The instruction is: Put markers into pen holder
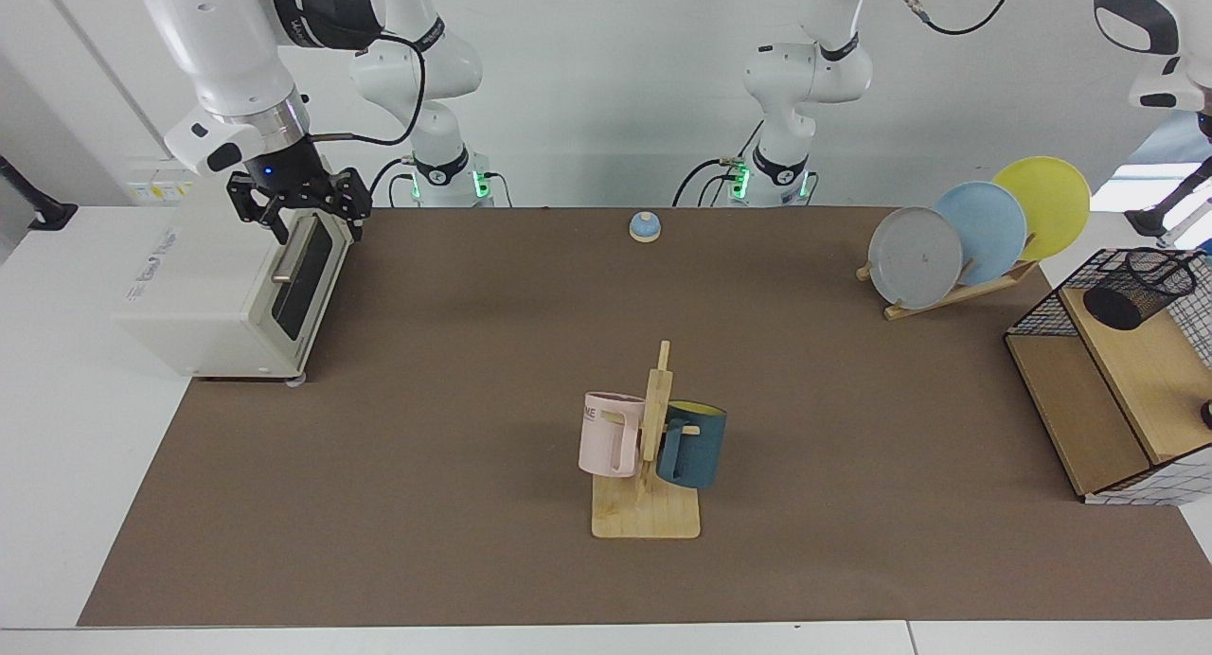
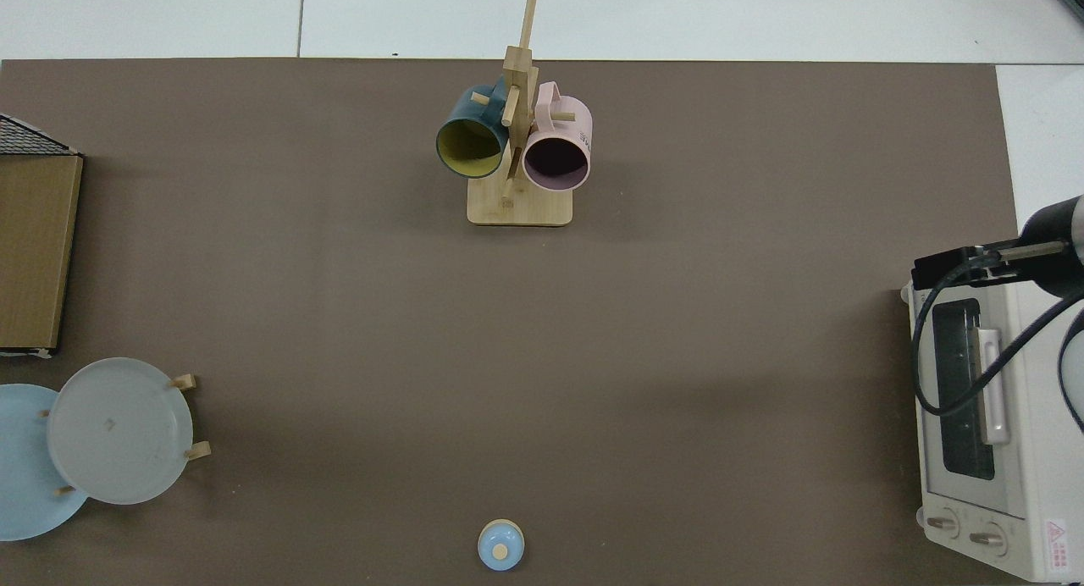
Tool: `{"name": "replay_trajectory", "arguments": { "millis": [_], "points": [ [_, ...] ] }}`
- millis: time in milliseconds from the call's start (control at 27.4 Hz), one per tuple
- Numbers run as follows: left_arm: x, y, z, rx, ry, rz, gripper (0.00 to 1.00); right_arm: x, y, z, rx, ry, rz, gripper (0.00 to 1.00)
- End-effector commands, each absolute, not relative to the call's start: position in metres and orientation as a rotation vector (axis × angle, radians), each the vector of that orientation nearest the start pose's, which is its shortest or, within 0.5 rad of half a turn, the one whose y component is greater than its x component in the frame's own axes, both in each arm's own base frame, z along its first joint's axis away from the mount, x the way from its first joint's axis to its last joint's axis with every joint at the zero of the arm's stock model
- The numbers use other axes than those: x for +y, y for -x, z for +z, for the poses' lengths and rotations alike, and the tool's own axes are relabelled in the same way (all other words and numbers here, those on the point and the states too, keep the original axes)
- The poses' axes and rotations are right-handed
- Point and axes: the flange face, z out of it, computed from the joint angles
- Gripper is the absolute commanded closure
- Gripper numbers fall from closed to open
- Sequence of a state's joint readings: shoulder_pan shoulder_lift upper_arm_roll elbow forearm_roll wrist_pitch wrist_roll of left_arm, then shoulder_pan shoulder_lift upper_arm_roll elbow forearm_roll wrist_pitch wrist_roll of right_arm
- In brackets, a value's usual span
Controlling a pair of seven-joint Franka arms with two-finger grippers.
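Nearest the camera in the facing view, a wooden mug tree [image 1: 647,485] stands on the brown mat [image 1: 454,560] with 2 mugs hung on it, a pink mug [image 1: 609,434] and a dark blue mug [image 1: 692,444] with a yellow inside. Further back at the view's right edge, a boxy wire rack with wooden shelves [image 1: 1108,390] carries the pen holder [image 1: 1139,288], a black mesh cup lying tipped on its upper shelf. The marker's white end can be seen at the facing view's right edge, above the wire rack. Behind that, 3 plates, grey [image 1: 915,256], pale blue [image 1: 989,227] and yellow [image 1: 1049,203], lean in a wooden plate stand [image 1: 956,295]. On the opposite side a white toaster oven [image 1: 222,291] sits at the mat's edge, and the right gripper [image 1: 310,221] hangs just above its top front corner, fingers spread apart and empty. At the far edge of the mat lies a small blue bell [image 1: 645,226]. The left arm [image 1: 1150,30] rises at the upper right corner of the facing view, its gripper outside the picture, so its fingers cannot be told.
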State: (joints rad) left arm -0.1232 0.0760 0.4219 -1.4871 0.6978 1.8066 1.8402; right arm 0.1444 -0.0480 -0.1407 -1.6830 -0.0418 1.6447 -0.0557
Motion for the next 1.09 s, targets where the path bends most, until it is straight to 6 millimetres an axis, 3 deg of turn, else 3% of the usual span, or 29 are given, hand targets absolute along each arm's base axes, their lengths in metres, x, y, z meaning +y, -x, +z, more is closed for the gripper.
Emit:
{"name": "replay_trajectory", "arguments": {
  "millis": [0, 292, 584, 839, 1058],
  "points": [
    [0.223, -0.586, 0.667, 1.854, 1.557, 0.756, 1.0, -0.003, -0.542, 0.609, -0.123, 3.155, -0.02, 0.0],
    [0.239, -0.583, 0.648, 1.844, 1.614, 0.815, 1.0, -0.005, -0.542, 0.609, -0.119, 3.156, -0.02, 0.0],
    [0.248, -0.554, 0.63, 1.769, 1.763, 0.913, 1.0, -0.004, -0.542, 0.609, -0.121, 3.155, -0.02, 0.0],
    [0.242, -0.555, 0.622, 1.751, 1.795, 0.935, 1.0, -0.005, -0.542, 0.609, -0.119, 3.156, -0.02, 0.0],
    [0.224, -0.562, 0.621, 1.757, 1.793, 0.929, 1.0, -0.004, -0.542, 0.609, -0.121, 3.155, -0.02, 0.0]
  ]
}}
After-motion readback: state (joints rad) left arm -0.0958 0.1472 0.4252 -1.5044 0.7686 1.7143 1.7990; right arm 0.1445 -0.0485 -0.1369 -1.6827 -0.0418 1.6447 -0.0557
